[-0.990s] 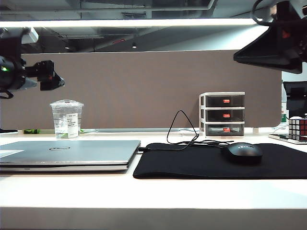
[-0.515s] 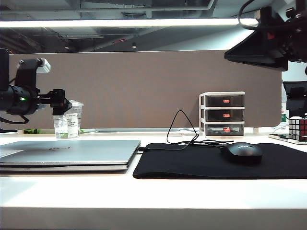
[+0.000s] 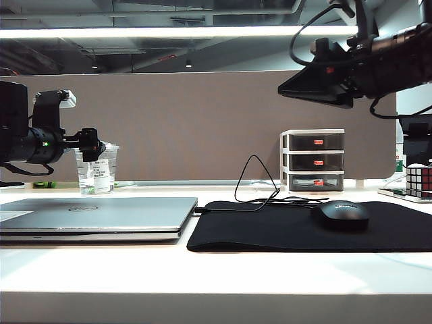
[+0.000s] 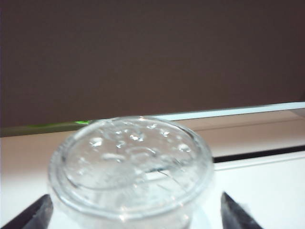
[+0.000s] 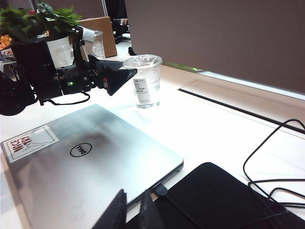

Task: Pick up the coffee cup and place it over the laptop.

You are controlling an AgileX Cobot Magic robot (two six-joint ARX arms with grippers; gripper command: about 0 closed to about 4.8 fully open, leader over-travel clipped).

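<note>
The white counter (image 3: 216, 273) carries the laptop (image 3: 94, 217) at its left, the coffee cup (image 3: 95, 172) behind it, a black mouse pad (image 3: 270, 229) and a drawer unit (image 3: 314, 162).

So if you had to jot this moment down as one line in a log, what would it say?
left hand: open, at coffee cup, not gripping | right hand: shut, raised above mouse pad | cup: on desk behind laptop | stage: pre-grasp

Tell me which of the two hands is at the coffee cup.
The left hand: its open fingers flank the coffee cup behind the laptop. The right hand hangs high, shut, away from it.
</note>
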